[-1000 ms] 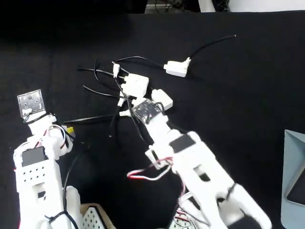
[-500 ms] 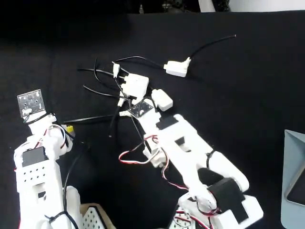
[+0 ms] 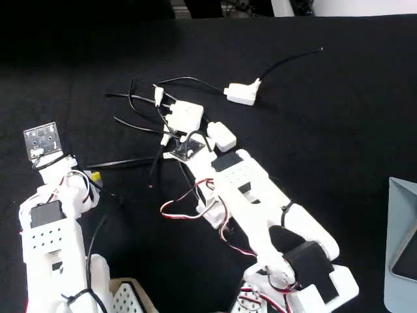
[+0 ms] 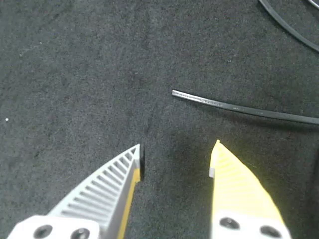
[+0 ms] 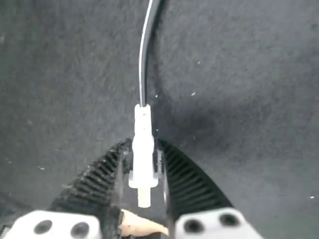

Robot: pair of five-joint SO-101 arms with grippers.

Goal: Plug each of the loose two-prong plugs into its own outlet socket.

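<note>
My right gripper (image 5: 143,145) is shut on a small white two-prong plug (image 5: 143,159) whose thin cable (image 5: 143,59) runs away over the black cloth. From above, that plug (image 3: 171,155) is hidden under the arm, well short of a white outlet block (image 3: 186,116). Two more white outlet blocks (image 3: 221,135) (image 3: 241,93) lie close by. Other loose plugs (image 3: 158,96) (image 3: 166,139) sit among tangled black cables. My left gripper (image 4: 177,152) hovers open over bare cloth, with a black cable end (image 4: 174,93) just beyond its fingertips.
Black cables (image 3: 130,124) spread left of the outlet blocks. A grey tray (image 3: 401,241) stands at the right edge. A perforated white part (image 3: 127,297) sits at the near edge between the arms' bases.
The right arm has turned and shifted its gripper slightly. The left arm has stayed still.
</note>
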